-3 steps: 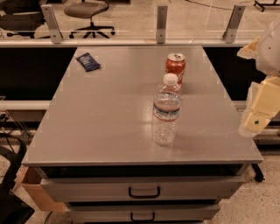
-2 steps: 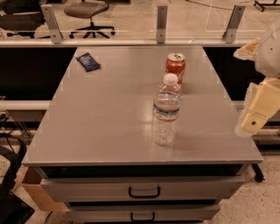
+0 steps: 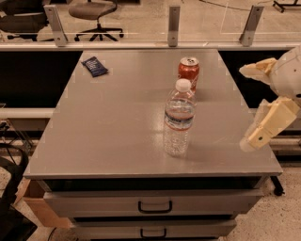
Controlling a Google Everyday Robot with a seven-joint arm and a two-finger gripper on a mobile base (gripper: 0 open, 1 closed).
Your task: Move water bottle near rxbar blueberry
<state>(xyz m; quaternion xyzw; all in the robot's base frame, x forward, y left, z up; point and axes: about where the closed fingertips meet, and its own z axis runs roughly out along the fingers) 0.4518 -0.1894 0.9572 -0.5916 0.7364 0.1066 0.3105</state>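
The water bottle, clear with a white cap and a pale label band, stands upright on the grey table, right of centre and towards the front. The rxbar blueberry, a small flat dark blue bar, lies at the table's far left corner. My gripper is at the right edge of the table, right of the bottle and apart from it. It is open and empty, with one cream finger above and one below.
A red soda can stands just behind the bottle. A glass rail with metal posts runs along the table's far edge. Drawers sit below the front edge. An office chair stands beyond the rail.
My gripper has shifted slightly left, towards the table's right edge. The bottle, can and bar have not moved.
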